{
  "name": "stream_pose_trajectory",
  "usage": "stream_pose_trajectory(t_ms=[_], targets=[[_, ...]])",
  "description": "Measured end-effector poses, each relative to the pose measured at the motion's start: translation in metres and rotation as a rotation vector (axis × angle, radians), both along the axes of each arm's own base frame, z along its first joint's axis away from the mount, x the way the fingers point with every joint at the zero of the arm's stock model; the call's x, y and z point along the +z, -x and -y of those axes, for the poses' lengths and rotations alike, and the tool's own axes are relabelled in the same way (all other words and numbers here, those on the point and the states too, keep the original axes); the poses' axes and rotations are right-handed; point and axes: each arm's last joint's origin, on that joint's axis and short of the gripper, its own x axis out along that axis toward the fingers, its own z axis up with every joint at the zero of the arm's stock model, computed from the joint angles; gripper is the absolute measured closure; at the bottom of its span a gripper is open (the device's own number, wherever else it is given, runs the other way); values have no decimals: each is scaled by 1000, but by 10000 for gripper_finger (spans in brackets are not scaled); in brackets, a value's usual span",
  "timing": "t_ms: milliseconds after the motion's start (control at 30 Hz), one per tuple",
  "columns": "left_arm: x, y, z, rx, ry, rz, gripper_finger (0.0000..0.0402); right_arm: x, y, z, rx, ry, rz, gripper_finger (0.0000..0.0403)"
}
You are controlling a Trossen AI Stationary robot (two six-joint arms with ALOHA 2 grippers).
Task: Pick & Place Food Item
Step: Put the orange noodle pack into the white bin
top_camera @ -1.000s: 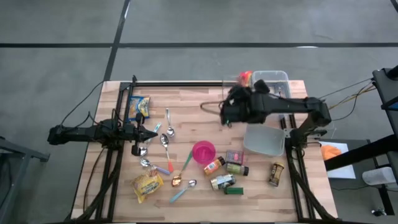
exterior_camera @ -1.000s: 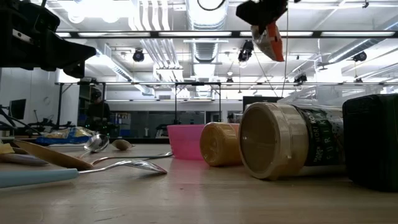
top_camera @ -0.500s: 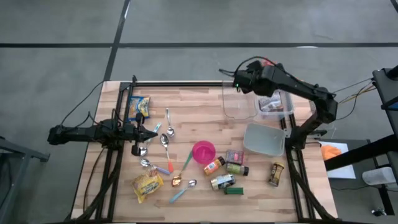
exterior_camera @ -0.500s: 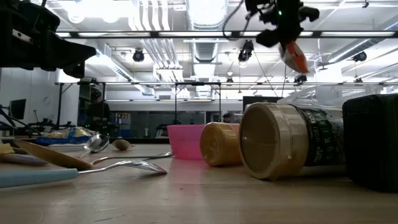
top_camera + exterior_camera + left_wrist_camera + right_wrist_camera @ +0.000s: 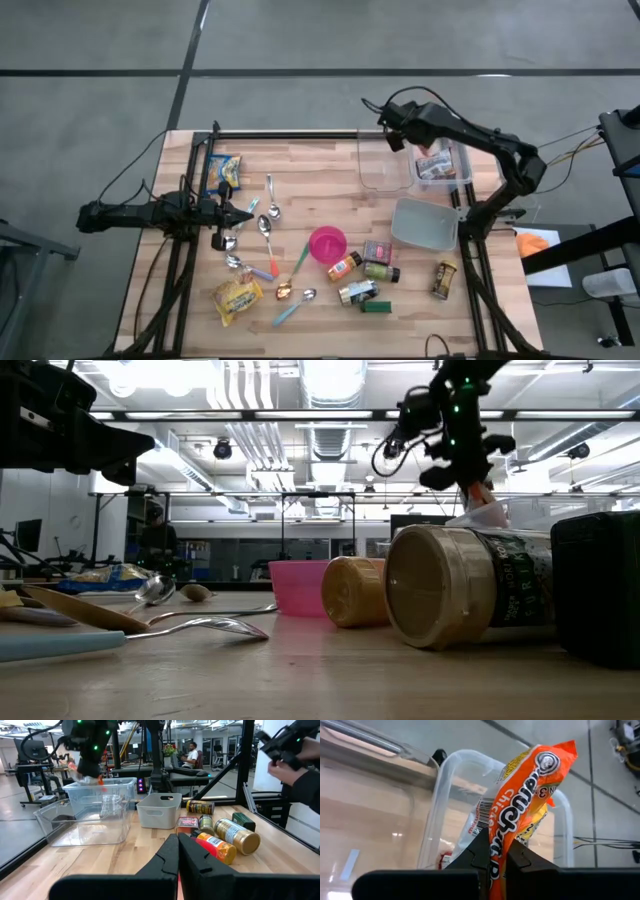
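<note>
The right gripper point(image 5: 496, 854) is clamped on an orange snack packet point(image 5: 522, 795), jaws pressed narrow against its upper edge; the packet hangs down above a clear plastic bin point(image 5: 440, 800) at the far right corner of the table point(image 5: 300, 165) (other packets already lie inside that bin); in the high view the right gripper point(image 5: 398, 140) sits at the bin's edge, beside a second clear bin point(image 5: 383, 170); the left gripper point(image 5: 178, 851) is fully closed, holding nothing, over the table's left side.
</note>
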Motion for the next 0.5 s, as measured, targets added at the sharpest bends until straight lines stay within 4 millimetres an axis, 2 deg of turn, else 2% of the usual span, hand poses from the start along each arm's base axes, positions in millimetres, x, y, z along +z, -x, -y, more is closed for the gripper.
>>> stream_pose_trajectory(t_ms=[200, 333, 500], targets=[[0, 0, 0, 0, 0, 0, 401, -20, 10, 16, -5, -83, 72, 391], [0, 0, 0, 0, 0, 0, 401, -26, 12, 20, 9, -101, 86, 387], [0, 0, 0, 0, 0, 0, 401, -27, 12, 20, 6, -91, 74, 339]])
